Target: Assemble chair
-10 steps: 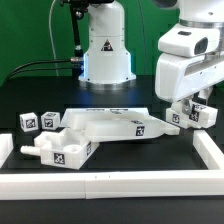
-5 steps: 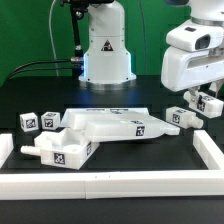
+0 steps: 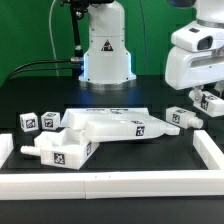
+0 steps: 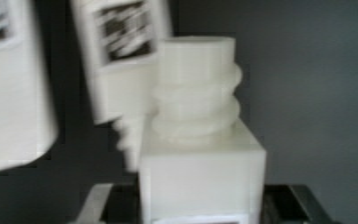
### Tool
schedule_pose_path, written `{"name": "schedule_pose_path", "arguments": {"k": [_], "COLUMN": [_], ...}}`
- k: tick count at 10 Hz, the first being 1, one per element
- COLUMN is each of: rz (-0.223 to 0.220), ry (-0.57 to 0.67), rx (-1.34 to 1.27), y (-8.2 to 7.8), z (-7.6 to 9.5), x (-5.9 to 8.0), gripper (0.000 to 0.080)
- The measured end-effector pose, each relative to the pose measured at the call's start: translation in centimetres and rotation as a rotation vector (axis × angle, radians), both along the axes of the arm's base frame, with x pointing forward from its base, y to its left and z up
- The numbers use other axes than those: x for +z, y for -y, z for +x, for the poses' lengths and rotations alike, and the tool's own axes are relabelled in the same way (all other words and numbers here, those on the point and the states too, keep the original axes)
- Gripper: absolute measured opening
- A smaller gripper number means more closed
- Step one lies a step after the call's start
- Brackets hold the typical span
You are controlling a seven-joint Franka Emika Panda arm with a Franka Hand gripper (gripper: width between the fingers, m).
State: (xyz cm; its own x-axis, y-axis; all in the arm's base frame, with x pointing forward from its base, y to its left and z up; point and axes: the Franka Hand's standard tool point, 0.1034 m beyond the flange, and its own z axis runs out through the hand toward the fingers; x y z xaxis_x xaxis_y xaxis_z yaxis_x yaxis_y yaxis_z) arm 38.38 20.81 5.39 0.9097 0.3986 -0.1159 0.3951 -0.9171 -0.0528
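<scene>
Slabs (image 3: pixel 110 125) and a loose leg (image 3: pixel 181 117) lie near the hand (image 3: pixel 207 101) gripping another leg (image 4: pixel 197 150).

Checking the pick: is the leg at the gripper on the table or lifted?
Lifted: the leg hangs in the gripper, clear of the table.

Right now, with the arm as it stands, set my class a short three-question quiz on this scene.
1. True or false: the gripper hangs empty.
2. What lies in the middle of the table? A: a flat white slab. B: a screwdriver. C: a cup.
3. Fill in: the leg in the gripper's hold ends in a ribbed ___.
Key: 1 false; 2 A; 3 peg.
</scene>
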Motion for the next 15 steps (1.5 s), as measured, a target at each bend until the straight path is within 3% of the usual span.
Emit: {"name": "schedule_pose_path", "arguments": {"k": [3,5,8,11,12,13,14,15], "rz": [0.021,0.028,0.038,0.036,0.036,0.035,0.028,0.025], "ry": [-0.011,-0.015,-0.003,-0.004,-0.004,-0.007,-0.010,-0.006], "rx": [0.004,0.007,0.045,0.031,0.031,0.038,0.043,0.040], "y": [-1.6,-0.8,1.1,1.3,1.3,1.4,1.8,1.9], "z": [-2.7,-2.6,-1.4,-1.1,-1.2,-1.1,-1.0,-1.0], "x": [-2.7,-3.7,-3.9,-3.6,-3.6,-3.4,-2.7,-1.9], "gripper": [0.0282,0.0282,0.0282,0.0282,0.0364,0.0364,0.0560,0.0622]}}
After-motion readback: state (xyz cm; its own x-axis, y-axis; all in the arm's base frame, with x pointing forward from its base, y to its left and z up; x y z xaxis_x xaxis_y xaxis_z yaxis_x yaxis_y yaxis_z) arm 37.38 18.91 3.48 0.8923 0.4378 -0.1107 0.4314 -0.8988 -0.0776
